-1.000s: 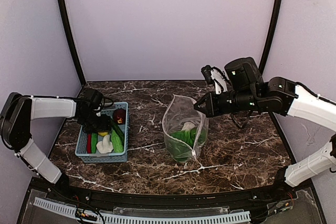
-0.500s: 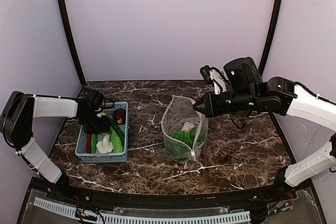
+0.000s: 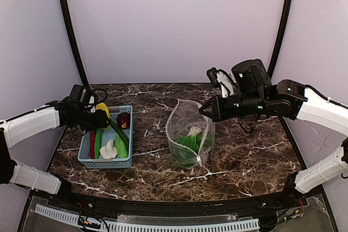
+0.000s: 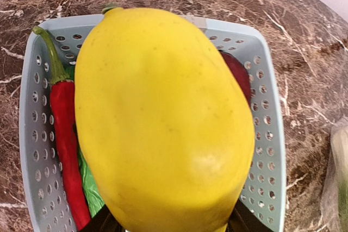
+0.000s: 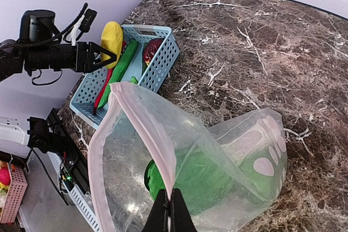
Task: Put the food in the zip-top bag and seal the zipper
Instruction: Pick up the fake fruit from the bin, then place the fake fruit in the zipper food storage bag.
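My left gripper [image 3: 100,116] is shut on the yellow oval piece [image 4: 163,118] and holds it just above the light blue basket [image 3: 106,162]. The piece hides most of the gripper's black fingers [image 4: 102,224] in the left wrist view. In the basket lie a red chilli [image 4: 65,134], green long pieces [image 3: 120,145], a white piece [image 3: 109,149] and a dark red fruit [image 3: 123,119]. My right gripper [image 5: 173,210] is shut on the pink zipper [image 5: 147,129] and holds the zip-top bag [image 3: 190,134] upright with its mouth open. A green leafy bunch [image 5: 217,172] sits inside.
The basket stands at the left of the dark marble table [image 3: 244,150], the bag near the middle. Lilac walls and black corner posts [image 3: 69,31] close in the back and sides. A cable [image 3: 250,126] loops above the table under the right arm.
My left gripper closed on the yellow piece in the basket and lifted it up and slightly back-left. The right gripper and bag have barely moved.
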You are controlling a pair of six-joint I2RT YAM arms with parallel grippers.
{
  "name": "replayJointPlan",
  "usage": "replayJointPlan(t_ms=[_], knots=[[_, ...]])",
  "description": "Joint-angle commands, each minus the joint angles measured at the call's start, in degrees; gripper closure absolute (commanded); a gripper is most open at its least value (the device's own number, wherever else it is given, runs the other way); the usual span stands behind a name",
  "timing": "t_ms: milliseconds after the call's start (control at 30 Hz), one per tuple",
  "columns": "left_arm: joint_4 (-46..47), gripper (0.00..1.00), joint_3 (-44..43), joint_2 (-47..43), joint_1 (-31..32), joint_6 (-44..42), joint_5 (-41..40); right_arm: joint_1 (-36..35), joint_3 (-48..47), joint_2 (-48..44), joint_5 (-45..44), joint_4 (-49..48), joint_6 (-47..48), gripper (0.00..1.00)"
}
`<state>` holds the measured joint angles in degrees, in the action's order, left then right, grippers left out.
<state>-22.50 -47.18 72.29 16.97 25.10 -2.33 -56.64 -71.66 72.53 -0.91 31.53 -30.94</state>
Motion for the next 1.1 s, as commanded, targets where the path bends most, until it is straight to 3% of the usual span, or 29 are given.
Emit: replayJointPlan(t_ms=[0,300,467,633,867,1067], knots=[[-1.94,0.48,3.4,-6.71,-0.21,0.41,7.89,-0.49,-1.65,0.69,2.03,-3.09,0.36,1.0],[-1.05,0.5,5.06,-22.58,1.86,5.64,20.8,-0.48,-1.64,1.25,3.4,-4.15,0.87,1.0],[0.14,0.51,3.43,-24.78,11.0,9.28,20.22,-0.42,-1.71,1.75,4.4,-4.93,0.97,1.0],[5.55,0.51,-0.49,-22.07,21.37,14.71,18.59,-0.49,-1.4,2.12,4.66,-5.25,0.87,1.0],[10.21,0.51,-11.03,-13.26,35.34,15.39,14.9,-0.42,-1.29,2.25,4.56,-5.21,1.03,1.0],[12.45,0.51,-18.43,-3.73,42.92,15.11,15.24,-0.48,-1.13,1.87,4.01,-5.1,1.27,1.0]])
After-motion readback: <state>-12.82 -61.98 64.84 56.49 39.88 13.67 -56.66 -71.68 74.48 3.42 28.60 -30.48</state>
